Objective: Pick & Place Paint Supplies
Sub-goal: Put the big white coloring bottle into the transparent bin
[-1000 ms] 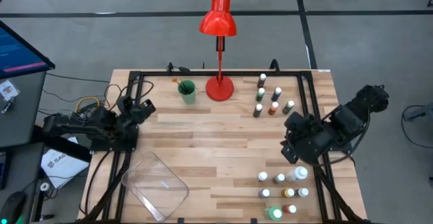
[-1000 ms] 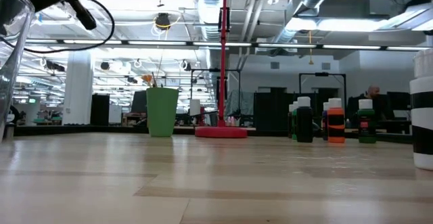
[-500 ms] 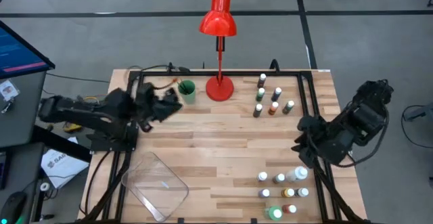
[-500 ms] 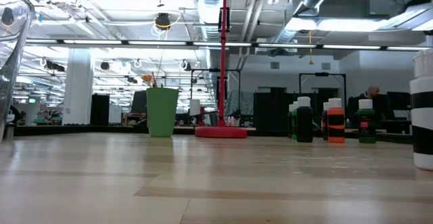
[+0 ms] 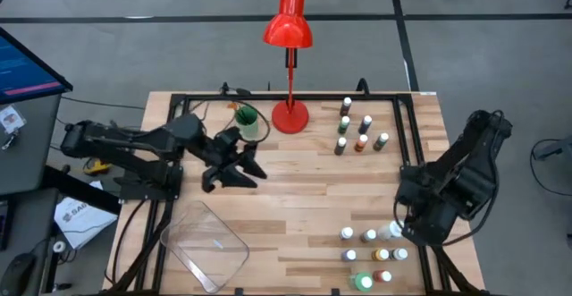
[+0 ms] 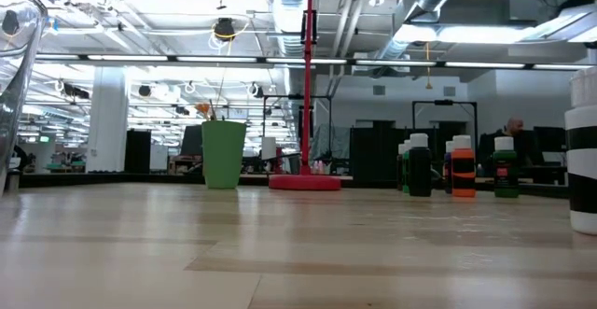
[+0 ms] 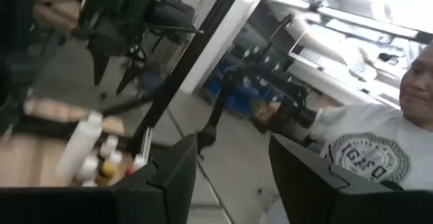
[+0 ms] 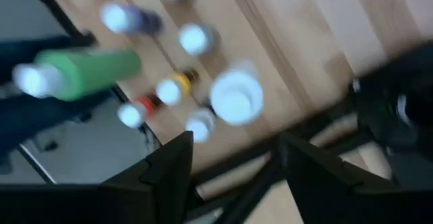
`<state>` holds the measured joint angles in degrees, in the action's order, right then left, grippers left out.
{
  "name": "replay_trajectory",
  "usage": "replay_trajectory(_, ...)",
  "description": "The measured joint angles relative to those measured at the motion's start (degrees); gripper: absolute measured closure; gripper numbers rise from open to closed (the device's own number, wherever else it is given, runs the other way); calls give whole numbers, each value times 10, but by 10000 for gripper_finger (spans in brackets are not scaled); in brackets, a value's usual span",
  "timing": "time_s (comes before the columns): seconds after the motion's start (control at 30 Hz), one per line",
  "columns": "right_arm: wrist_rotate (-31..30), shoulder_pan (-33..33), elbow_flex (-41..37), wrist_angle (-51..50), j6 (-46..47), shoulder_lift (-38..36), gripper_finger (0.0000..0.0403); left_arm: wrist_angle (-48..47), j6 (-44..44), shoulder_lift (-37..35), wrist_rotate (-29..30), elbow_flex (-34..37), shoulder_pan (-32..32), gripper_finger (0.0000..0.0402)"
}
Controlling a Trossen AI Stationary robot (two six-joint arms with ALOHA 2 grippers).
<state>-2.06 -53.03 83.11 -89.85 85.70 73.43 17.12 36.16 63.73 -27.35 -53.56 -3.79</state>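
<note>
Your left gripper [image 5: 239, 164] hangs open mid-worktop, near the green cup [image 5: 248, 120]. Right gripper [image 8: 233, 158], fingers apart and empty, hovers over the paint bottles [image 5: 371, 247] at the worktop's near right corner.

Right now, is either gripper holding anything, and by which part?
Nothing is held. The left gripper and right gripper both show open, empty fingers; the right hovers above the paint bottles.
</note>
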Motion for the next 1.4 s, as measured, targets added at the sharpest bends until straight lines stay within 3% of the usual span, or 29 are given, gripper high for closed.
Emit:
replay_trajectory(0.27,22,-13,-54,34,29,0,157,-250,-11,-121,3,1,0,226)
replay_trajectory(0.43,21,-12,-84,96,29,0,152,-329,-14,-173,3,1,0,226)
replay_trajectory(0.87,16,8,-104,87,3,40,152,-326,75,-200,15,1,0,227)
replay_trajectory(1.4,22,15,-104,74,-38,83,154,-325,83,-198,39,1,0,227)
